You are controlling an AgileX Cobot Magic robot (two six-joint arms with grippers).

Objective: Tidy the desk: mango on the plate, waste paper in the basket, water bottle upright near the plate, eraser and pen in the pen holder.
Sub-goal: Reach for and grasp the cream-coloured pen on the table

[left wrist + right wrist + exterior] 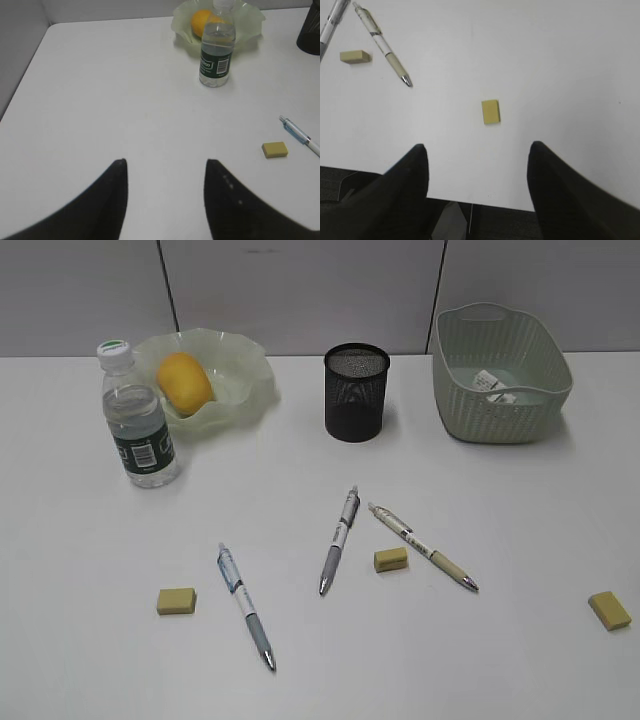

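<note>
On the plain white counter (300, 660), a clear plastic water bottle (136, 420) stands upright just beside the wavy translucent green plate (245, 375) holding the smooth yellow mango (184, 382). Black mesh pen holder (356, 392), then woven pale green basket (500, 410) with crumpled paper (494, 386). Both claws (165, 172) (477, 157) hang open, empty.

On the counter (500, 660), the plate (245, 385) sits at the back left with the mango (184, 382) in it. The water bottle (137, 420) stands upright just before the plate's left side. The pen holder (356, 392) stands back centre; right of it the basket (500, 375) holds the waste paper (495, 386). Nearer the front lie three pens: left pen (246, 605), middle pen (340, 539), right pen (422, 546). One eraser (391, 559) lies between the middle and right pens, another eraser (176, 601) left of the left pen, a third eraser (609, 609) at the far right.
</note>
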